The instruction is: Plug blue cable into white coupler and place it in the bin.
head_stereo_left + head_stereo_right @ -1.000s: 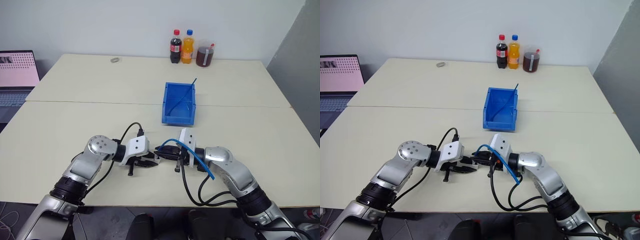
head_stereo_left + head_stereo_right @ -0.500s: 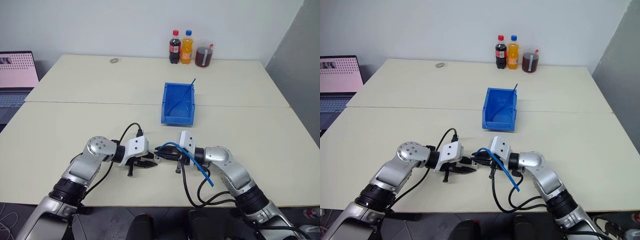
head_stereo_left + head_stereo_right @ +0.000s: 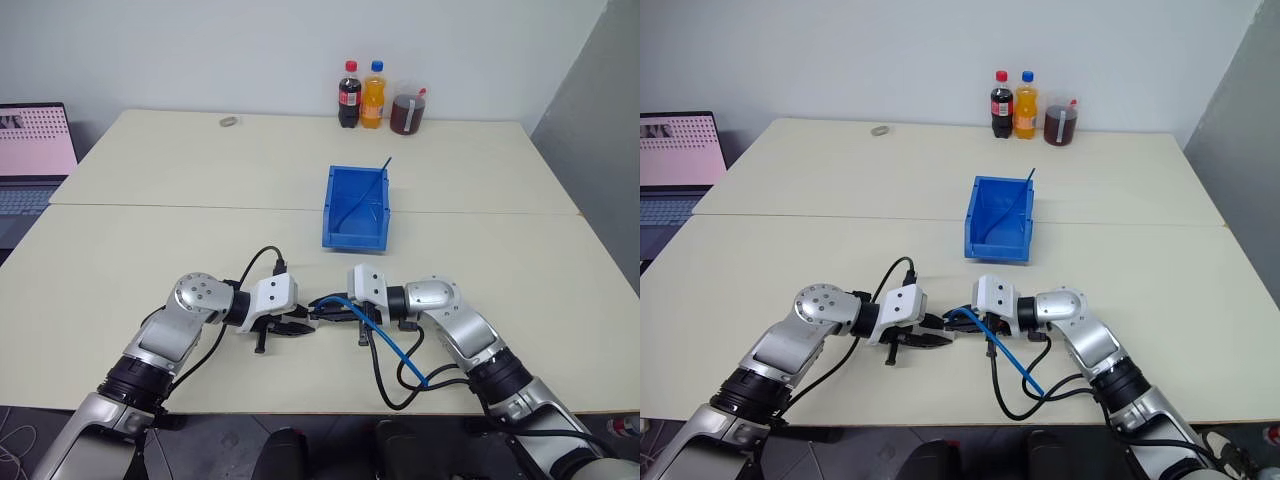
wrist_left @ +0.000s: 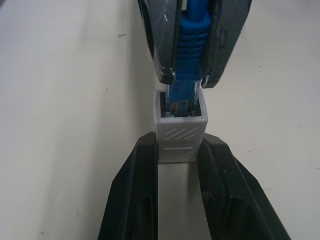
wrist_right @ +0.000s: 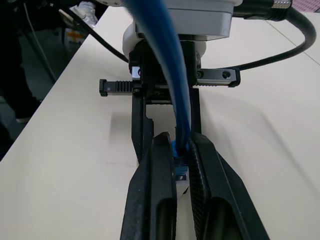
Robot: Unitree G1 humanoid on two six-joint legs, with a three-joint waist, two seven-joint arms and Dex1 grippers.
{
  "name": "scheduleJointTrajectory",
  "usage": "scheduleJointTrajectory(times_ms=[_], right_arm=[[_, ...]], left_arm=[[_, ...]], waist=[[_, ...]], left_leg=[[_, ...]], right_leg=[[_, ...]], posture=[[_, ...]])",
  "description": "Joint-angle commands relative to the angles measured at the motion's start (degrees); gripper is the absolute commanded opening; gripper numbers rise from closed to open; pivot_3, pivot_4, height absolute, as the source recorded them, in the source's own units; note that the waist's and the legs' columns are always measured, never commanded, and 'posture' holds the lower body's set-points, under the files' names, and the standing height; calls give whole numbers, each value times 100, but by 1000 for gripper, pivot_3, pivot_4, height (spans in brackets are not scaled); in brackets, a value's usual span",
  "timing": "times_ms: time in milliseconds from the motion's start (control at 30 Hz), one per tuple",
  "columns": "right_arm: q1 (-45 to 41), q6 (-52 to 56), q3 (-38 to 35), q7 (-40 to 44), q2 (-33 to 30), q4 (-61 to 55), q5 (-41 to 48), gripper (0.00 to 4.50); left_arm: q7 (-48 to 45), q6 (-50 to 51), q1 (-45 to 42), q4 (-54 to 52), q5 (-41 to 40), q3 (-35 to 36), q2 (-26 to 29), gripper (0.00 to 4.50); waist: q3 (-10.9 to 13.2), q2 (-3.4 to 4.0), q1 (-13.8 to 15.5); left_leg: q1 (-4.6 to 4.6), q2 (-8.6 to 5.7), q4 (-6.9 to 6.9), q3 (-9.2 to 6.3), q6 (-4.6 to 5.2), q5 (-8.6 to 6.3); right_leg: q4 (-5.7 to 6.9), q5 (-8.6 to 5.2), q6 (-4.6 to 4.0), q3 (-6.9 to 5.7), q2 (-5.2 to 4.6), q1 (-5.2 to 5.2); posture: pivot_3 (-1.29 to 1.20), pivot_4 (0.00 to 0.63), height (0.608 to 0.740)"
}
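Over the table's near edge, my two grippers meet tip to tip. The left gripper [image 4: 180, 146] is shut on the white coupler [image 4: 180, 132], a small ribbed block with its socket facing the other hand. The right gripper [image 5: 181, 142] is shut on the blue cable [image 3: 400, 355] just behind its plug [image 4: 184, 97]. The clear plug tip sits in the socket mouth, with the blue boot outside. The rest of the cable trails down past my right forearm. The blue bin [image 3: 355, 238] stands open farther back, a little to the right of both grippers.
A thin darker blue cable [image 3: 386, 165] sticks out of the bin. Two bottles [image 3: 362, 95] and a jar [image 3: 408, 112] stand at the far edge, and a small grey ring [image 3: 230, 121] lies at the back left. A laptop [image 3: 35, 150] sits off the left side.
My right wrist has rolled and levelled out, and its forearm has swung round. The cable's loose end has dropped lower. The left gripper with the coupler has stayed still.
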Motion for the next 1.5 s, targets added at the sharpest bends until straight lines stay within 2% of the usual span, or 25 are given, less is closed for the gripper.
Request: scheduleJointTrajectory(times_ms=[33, 233, 467, 633, 867, 1133, 1333, 1400, 1500], right_arm=[[33, 261, 240, 347, 5, 156, -67, 72], [114, 911, 411, 610, 34, 8, 63, 72], [42, 1037, 913, 668, -13, -22, -447, 72], [116, 1107, 991, 625, -54, -27, -630, 72], [46, 1632, 931, 577, 256, 27, -519, 72], [308, 1482, 993, 526, 297, 57, -601, 72], [356, 1569, 489, 382, 189, -414, -300, 72], [381, 1656, 244, 334, 118, -671, -147, 72], [444, 1872, -145, 182, 48, -1092, 109, 72]], left_arm=[[-34, -6, 101, 32, 108, -79, 22, 771], [4, -44, 165, 3, 113, -59, 33, 771], [42, -92, 185, 64, 127, -82, -28, 771], [75, -104, 243, 60, 144, -73, -64, 771], [142, -101, 306, 27, 166, -93, -153, 771], [170, -117, 330, 61, 208, -71, -212, 771], [274, -128, 411, 71, 205, 119, -139, 771], [307, 53, 505, 0, 51, 304, -60, 1473], [353, 208, 797, -295, -204, 663, 153, 1964]], waist=[[-1, 1, 0], [-19, 14, 0], [-64, 42, -1], [-111, 61, -3], [-171, 61, -9], [-247, 85, -8], [-257, 98, -6], [-255, 98, -5], [-236, 91, -29]], left_leg=[[0, 0, 0, 1, 0, 0], [1, 0, 0, 1, 0, 0], [4, -2, -1, 3, 2, -1], [12, -3, -5, 4, 3, -2], [26, -1, -9, 7, 5, -4], [30, -2, -12, 6, 9, -7], [37, -3, -13, 9, 14, -12], [34, -3, -12, 9, 14, -12], [25, 2, -12, 9, 14, -12]], right_leg=[[0, 0, 0, 1, 0, 0], [0, 0, -1, 2, 0, 0], [-1, -1, -1, 2, 0, 3], [-2, -5, -4, 2, 1, 9], [-1, -11, -13, 4, 2, 17], [-2, -29, -1, 4, 2, 21], [-2, -35, 4, 8, 2, 25], [-2, -35, 4, 9, 2, 24], [-1, -35, 4, 10, 3, 15]], posture=[[0, 150, 740], [0, 150, 740], [0, 150, 740], [0, 150, 740], [0, 150, 740], [0, 150, 740], [0, 150, 740], [0, 150, 740], [0, 150, 740]])
